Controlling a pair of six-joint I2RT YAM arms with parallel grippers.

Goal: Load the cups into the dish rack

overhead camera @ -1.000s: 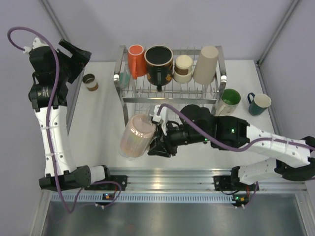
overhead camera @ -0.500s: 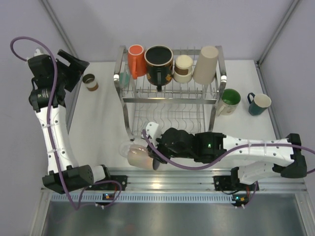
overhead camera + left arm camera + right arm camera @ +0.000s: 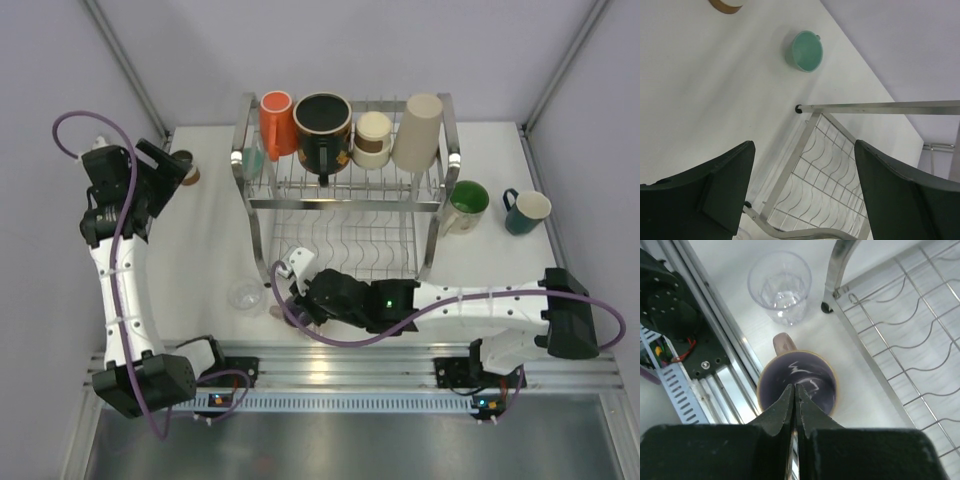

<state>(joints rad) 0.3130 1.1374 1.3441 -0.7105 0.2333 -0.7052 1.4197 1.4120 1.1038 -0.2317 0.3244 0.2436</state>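
Your right pincer [image 3: 794, 388] was pressed together with nothing between its fingers. Its tips hung over the mouth of the pink mug [image 3: 812, 377], and I could not tell whether they touched it. That mug stood upright on the desk [image 3: 205, 240] near the front edge, with its handle pointing toward the clear cup [image 3: 780, 285]. The clear cup stood upright just beside the mug, off the near left corner of the dish rack [image 3: 345, 203].

Your left pincer [image 3: 165, 165] had its fingers spread wide apart and held nothing. It hung above the desk well to the left of the rack, close to a small brown cup [image 3: 188, 172] that it partly hid. A small teal cup [image 3: 805, 50] stood on the desk just beside the rack's far left end.

On the rack's upper tier you had four pieces in a row, from left to right:
- an orange cup [image 3: 277, 122]
- a large black mug [image 3: 322, 125]
- a brown-and-cream paper cup [image 3: 373, 140]
- a tall beige cup [image 3: 420, 130]

To the right of the rack, a green mug [image 3: 466, 206] and a teal mug with a pale inside [image 3: 527, 211] stood near each other on the desk.
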